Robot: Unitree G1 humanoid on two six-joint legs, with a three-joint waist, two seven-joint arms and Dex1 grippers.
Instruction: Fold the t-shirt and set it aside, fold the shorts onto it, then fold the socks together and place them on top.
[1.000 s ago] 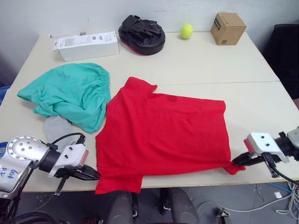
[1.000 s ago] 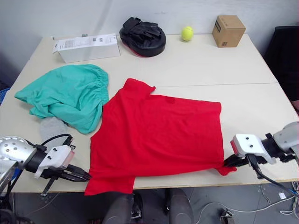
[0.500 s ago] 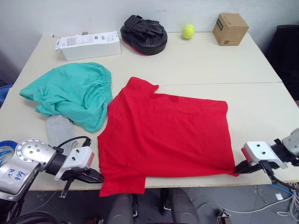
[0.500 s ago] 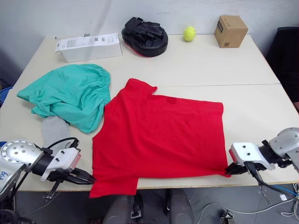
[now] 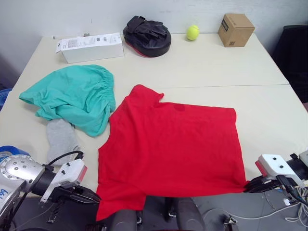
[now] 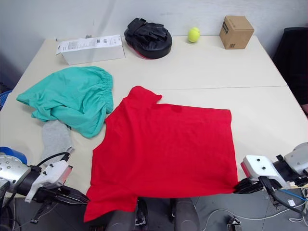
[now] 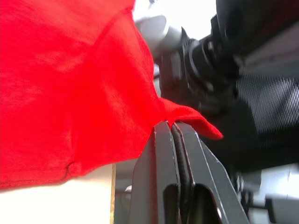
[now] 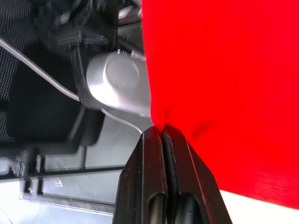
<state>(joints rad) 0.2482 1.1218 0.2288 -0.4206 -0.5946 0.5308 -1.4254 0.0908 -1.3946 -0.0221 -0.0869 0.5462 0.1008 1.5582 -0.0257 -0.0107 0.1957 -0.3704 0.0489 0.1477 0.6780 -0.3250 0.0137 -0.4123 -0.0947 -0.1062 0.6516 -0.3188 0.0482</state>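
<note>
The red t-shirt (image 5: pixel 173 144) lies spread flat across the table's near half, its near side hanging over the front edge. My left gripper (image 5: pixel 94 197) is shut on the shirt's near sleeve, at the table edge. At the near right corner, my right gripper (image 5: pixel 248 186) is shut on the hem (image 8: pixel 156 123). The teal-green shorts (image 5: pixel 72 96) sit bunched at the left. A grey sock (image 5: pixel 61 138) lies just in front of the shorts, partly tucked under them.
Along the table's far edge stand a white box (image 5: pixel 90 46), a black padded mitt (image 5: pixel 146 34), a yellow-green ball (image 5: pixel 192 32) and a small cardboard box (image 5: pixel 235 29). A blue object (image 5: pixel 10 151) shows at the near left edge.
Both grippers have pulled the t-shirt's near side toward me and down over the front edge, and the shirt now lies flatter, with its lower right corner drawn out.
</note>
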